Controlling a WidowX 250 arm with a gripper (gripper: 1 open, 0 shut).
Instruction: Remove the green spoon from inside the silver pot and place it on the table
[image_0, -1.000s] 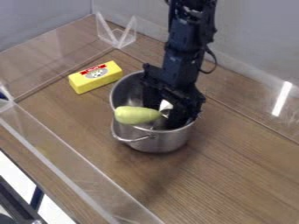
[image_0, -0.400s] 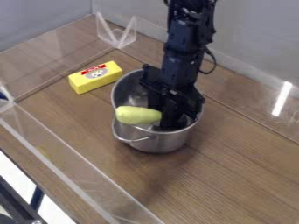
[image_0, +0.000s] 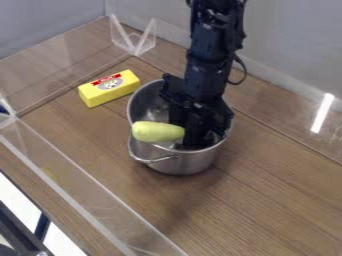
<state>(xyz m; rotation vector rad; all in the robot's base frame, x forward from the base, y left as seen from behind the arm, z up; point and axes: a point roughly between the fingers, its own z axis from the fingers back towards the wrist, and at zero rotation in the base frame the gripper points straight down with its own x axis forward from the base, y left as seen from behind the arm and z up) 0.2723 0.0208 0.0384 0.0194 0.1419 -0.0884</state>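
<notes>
gripper (image_0: 195, 124): down inside pot (image_0: 160, 157), jaws clamped on spoon (image_0: 158, 131) | spoon: handle lies over pot's left rim | table (image_0: 267, 200): pot stands mid-table

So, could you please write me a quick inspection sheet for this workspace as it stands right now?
Surface: brown wooden table, nothing spilled that I can see.
Job's things: silver pot upright near the middle; green spoon still inside it, its thick end poking above the near-left rim.
Clutter: yellow block with a red mark, lying on the table left of the pot, apart from it.
Grippers: gripper pointing down into the pot, shut; it sits at the spoon, but the grip itself is hidden.
Cables: a dark cable runs along the arm.
Surroundings: clear plastic walls edge the table.
</notes>
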